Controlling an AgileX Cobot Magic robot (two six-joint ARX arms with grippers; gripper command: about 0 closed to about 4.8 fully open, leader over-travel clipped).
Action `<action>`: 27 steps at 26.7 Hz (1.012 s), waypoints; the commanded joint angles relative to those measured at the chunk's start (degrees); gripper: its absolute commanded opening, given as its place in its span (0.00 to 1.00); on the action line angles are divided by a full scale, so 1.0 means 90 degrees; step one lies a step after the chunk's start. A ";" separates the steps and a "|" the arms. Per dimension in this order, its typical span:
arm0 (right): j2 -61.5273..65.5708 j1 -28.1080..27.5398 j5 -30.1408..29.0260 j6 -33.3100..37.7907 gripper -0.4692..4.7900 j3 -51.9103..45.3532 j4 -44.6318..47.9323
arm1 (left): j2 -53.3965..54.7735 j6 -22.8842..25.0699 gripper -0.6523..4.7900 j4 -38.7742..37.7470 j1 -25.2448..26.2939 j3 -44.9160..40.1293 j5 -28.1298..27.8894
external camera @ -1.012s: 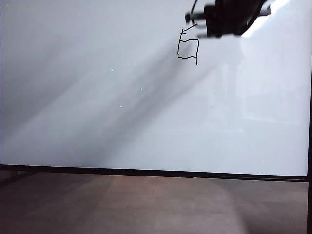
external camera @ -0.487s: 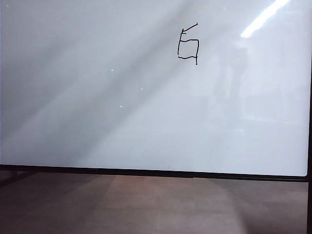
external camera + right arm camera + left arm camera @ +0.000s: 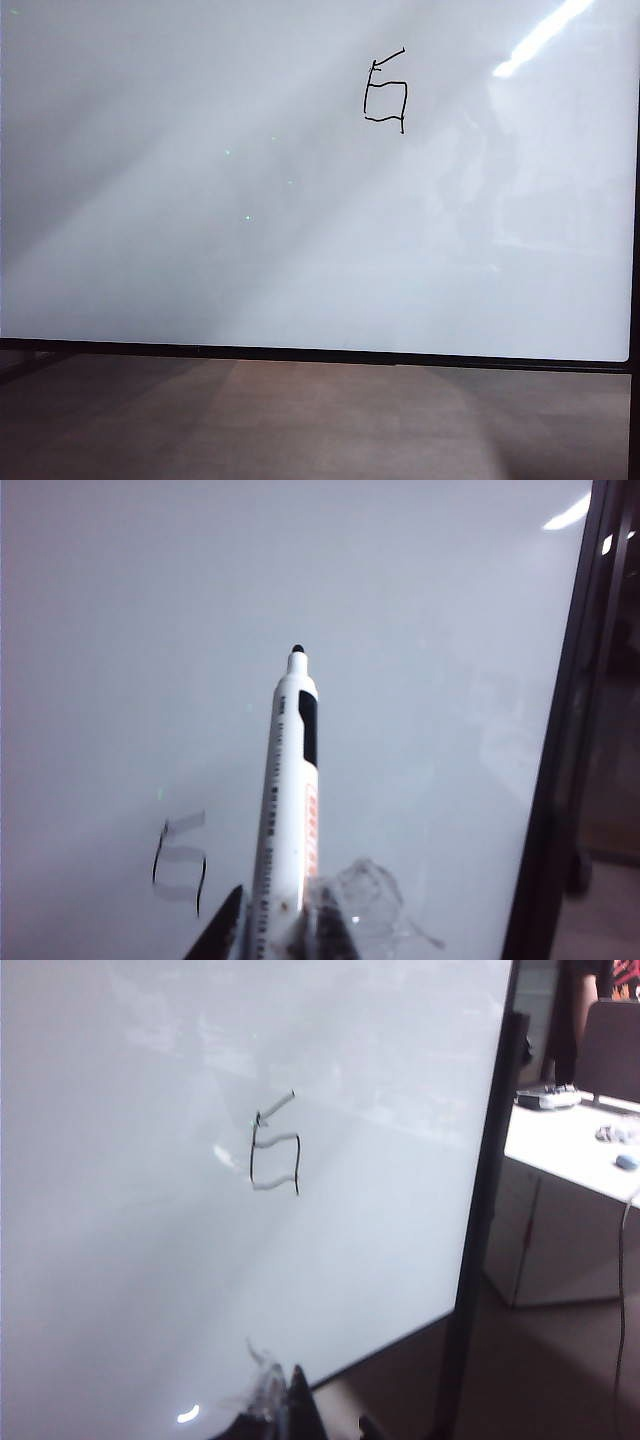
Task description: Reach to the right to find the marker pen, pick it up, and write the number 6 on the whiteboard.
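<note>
My right gripper (image 3: 278,920) is clamped on the marker pen (image 3: 288,800), its uncapped tip pointing at the whiteboard (image 3: 200,250) but clear of it. The number 6 (image 3: 386,92) sits finished in the board's upper right — boxy, thin-lined. As I see it, the job now is a clean retreat: I keep the tip off the glossy surface and draw straight back, so no stray line lands. Only the tips of my left gripper (image 3: 290,1415) show low in its wrist view — open or not, I cannot tell.
</note>
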 commanded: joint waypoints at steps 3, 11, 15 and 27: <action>-0.1013 0.0007 0.0112 -0.0015 0.09 -0.1192 -0.0017 | -0.0631 0.0044 0.11 0.0483 -0.0012 -0.0833 -0.0005; -0.2135 0.0005 0.0816 -0.0012 0.09 -0.2453 -0.0075 | -0.1486 0.0044 0.11 0.0821 -0.0012 -0.2042 0.0005; -0.2696 0.0002 0.1027 -0.0012 0.09 -0.2897 -0.0277 | -0.1955 0.0044 0.11 0.0826 -0.0010 -0.2735 -0.0024; -0.3186 0.0002 0.1025 0.0267 0.09 -0.4301 -0.0595 | -0.3242 -0.0398 0.11 0.0821 -0.0010 -0.4364 -0.0187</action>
